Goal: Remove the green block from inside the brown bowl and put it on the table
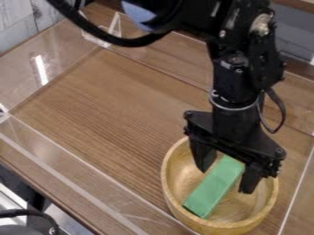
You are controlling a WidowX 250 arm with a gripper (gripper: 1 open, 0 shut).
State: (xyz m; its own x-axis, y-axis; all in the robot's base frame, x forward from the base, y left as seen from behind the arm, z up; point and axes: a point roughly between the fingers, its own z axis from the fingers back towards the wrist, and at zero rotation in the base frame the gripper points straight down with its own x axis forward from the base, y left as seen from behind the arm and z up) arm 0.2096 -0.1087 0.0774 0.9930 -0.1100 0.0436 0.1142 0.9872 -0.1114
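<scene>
The green block lies slanted inside the brown bowl, which sits at the near right of the table. My black gripper points straight down into the bowl, open, with one finger on each side of the block's upper end. The fingertips are in the upper part of the bowl. I cannot tell whether they touch the block.
Low clear plastic walls run along the table's near and left edges. The arm's black body rises above the bowl at the right. Bare wood tabletop stretches to the left of the bowl.
</scene>
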